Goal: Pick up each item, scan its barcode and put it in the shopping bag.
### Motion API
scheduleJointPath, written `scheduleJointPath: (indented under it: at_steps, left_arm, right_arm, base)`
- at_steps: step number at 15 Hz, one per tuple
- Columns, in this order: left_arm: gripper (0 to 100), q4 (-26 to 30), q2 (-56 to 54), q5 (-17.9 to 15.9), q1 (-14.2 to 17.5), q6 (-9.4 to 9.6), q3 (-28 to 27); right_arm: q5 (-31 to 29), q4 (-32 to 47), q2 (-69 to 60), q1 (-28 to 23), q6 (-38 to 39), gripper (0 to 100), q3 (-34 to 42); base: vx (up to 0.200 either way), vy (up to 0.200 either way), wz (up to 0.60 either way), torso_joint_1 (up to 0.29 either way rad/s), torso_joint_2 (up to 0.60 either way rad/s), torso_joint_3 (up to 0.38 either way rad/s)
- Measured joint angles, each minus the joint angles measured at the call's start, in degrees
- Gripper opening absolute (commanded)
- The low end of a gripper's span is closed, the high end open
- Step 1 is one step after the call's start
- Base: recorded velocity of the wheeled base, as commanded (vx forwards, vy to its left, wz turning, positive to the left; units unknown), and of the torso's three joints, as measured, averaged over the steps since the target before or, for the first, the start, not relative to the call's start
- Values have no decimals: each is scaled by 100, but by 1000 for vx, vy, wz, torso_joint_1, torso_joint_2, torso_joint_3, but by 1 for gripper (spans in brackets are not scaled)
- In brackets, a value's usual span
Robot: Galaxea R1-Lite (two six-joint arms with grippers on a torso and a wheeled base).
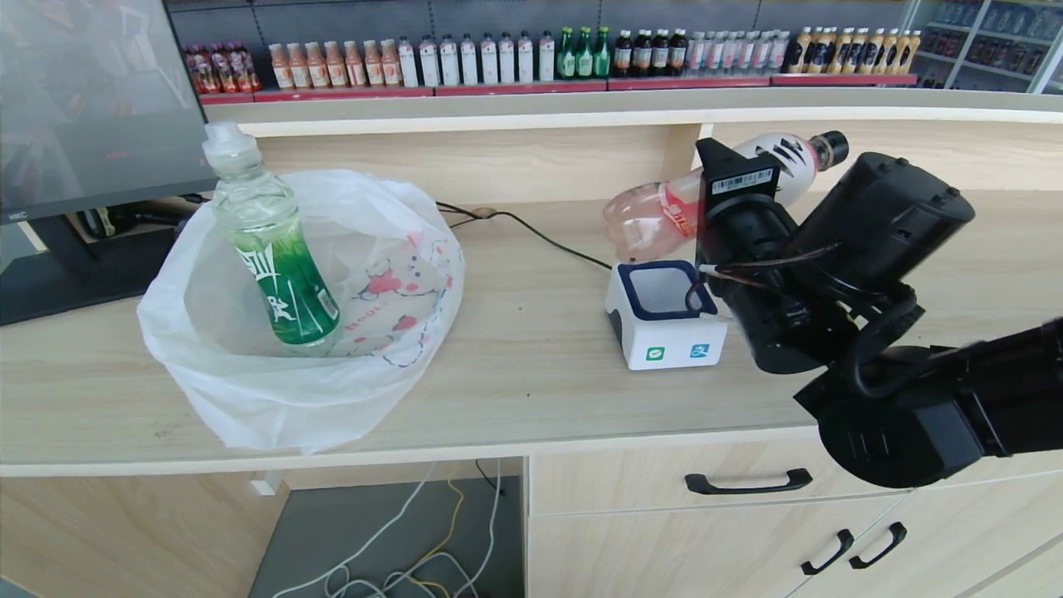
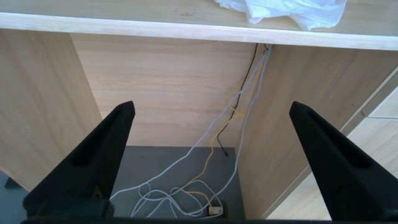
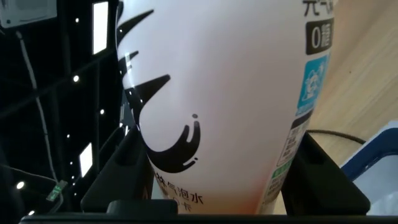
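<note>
My right gripper [image 1: 732, 199] is shut on a pink drink bottle [image 1: 656, 218] with a white label and dark cap, held on its side just above and behind the white barcode scanner [image 1: 664, 320]. In the right wrist view the bottle [image 3: 230, 93] sits between the two fingers [image 3: 121, 171]. A green-labelled bottle [image 1: 278, 257] stands tilted inside the white shopping bag [image 1: 274, 390] at the counter's left. My left gripper [image 2: 211, 162] is open and holds nothing, below the counter edge [image 2: 124, 25], with the bag [image 2: 286, 11] resting on the counter above it.
A dark monitor [image 1: 91, 100] stands at the far left of the counter. A black cable [image 1: 531, 232] runs across the counter to the scanner. Shelves of bottles [image 1: 548, 54] line the back wall. Drawers [image 1: 747, 482] and loose cables [image 2: 205, 180] lie below the counter.
</note>
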Motion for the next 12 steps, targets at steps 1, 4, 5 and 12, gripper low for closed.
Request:
scheduleJointPath:
  at_steps: [1,4,5,12]
  left_arm:
    - [100,2,-2,0,0,0,0]
    - [100,2,-2,0,-5,2,0]
    - [100,2,0,0,-5,0,0]
    - [100,2,-2,0,0,0,0]
  right_arm:
    - [-1,-2,18,1,108,0,110]
    - [-15,-7,79,-2,210,0,223]
    - [-11,-18,104,0,211,0,226]
    - [-15,-43,204,-13,432,0,276]
  base:
    - [0,0,0,0,0,0]
    - [0,0,0,0,0,0]
    - [0,0,0,0,0,0]
    - [0,0,0,0,0,0]
